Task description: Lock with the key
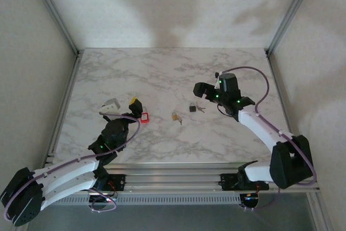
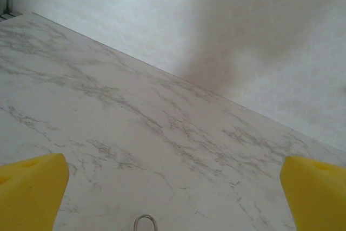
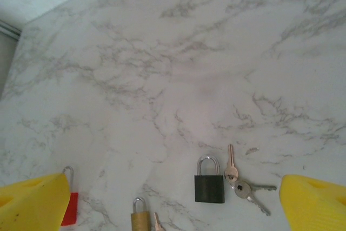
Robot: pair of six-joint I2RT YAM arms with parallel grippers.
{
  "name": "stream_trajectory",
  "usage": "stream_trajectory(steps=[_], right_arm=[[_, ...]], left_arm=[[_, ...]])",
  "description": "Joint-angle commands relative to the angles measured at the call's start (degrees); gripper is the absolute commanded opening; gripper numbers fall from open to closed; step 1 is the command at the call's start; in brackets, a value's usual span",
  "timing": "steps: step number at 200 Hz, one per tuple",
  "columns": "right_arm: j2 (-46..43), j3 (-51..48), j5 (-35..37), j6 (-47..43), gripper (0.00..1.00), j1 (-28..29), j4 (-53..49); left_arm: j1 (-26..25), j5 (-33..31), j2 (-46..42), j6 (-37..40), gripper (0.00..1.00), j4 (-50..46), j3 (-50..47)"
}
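A black padlock [image 3: 210, 186] lies flat on the marble with its shackle pushed in. Just right of it lies a bunch of silver keys [image 3: 241, 183]. My right gripper [image 3: 173, 201] hovers above them, open, and its yellow fingertips [image 3: 33, 203] are far apart with nothing between them. From above, the black padlock [image 1: 192, 108] and keys [image 1: 201, 110] sit just below-left of the right gripper [image 1: 217, 97]. My left gripper [image 1: 123, 104] stands open near the table's left side. Its yellow pads [image 2: 31, 187] are spread wide, and a bare shackle loop [image 2: 145, 223] peeks in at the bottom edge.
A brass padlock [image 1: 175, 116] with a small key [image 1: 180, 120] beside it lies left of the black one. A red padlock [image 1: 144, 117] rests near the left gripper. Metal frame posts [image 1: 54, 12] rise at the table's back corners.
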Motion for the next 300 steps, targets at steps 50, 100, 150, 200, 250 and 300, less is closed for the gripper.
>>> stream_trajectory(steps=[50, 100, 150, 200, 250, 300], right_arm=[[-10.71, -3.82, 9.28, -6.61, 0.99, 0.67, 5.33], [-16.14, -8.82, 12.72, -11.23, 0.99, 0.67, 12.94], [-17.19, -11.14, 22.14, -19.43, 0.99, 0.62, 13.28], [-13.52, -16.66, 34.43, -26.97, 0.99, -1.47, 21.19], [-6.27, -23.04, 40.01, -28.99, 0.99, -7.22, 33.85], [2.74, -29.04, 33.05, -31.22, 0.99, -11.51, 49.38]], left_arm=[[-0.13, -2.73, 0.73, -2.13, 1.00, 0.92, -0.97], [-0.10, -4.60, 0.55, -2.18, 0.99, 0.19, -0.69], [-0.06, -7.92, 0.73, -1.98, 1.00, 0.32, -0.88], [-0.10, -10.58, 1.12, -2.11, 1.00, 0.11, -0.97], [0.07, -13.01, 1.93, -1.68, 1.00, 1.99, -2.21], [0.34, -15.73, 2.45, -0.94, 1.00, 4.50, -3.58]])
